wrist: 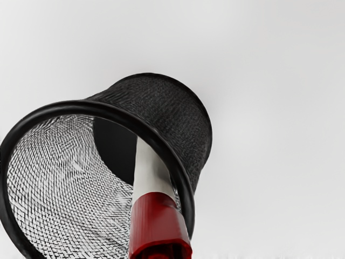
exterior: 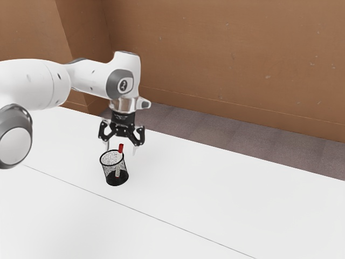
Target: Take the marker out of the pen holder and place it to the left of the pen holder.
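Observation:
The gripper (exterior: 121,149) points down just above and behind the pen holder in the exterior view, its two fingers spread wide and open. Between the fingertips is the red cap of the marker (exterior: 121,148), with neither finger seen touching it. The black mesh pen holder (exterior: 125,176) stands upright on the table. In the wrist view the marker (wrist: 159,221), white with a red end, leans against the rim inside the pen holder (wrist: 178,102), its red end near the hand. Its lower tip is hidden by the holder's rim and wall.
The white table (exterior: 215,189) extends around the pen holder, with a thin dark seam running across it. Beyond the table's far edge lie a dark floor (exterior: 215,128) and a brown wall (exterior: 226,59).

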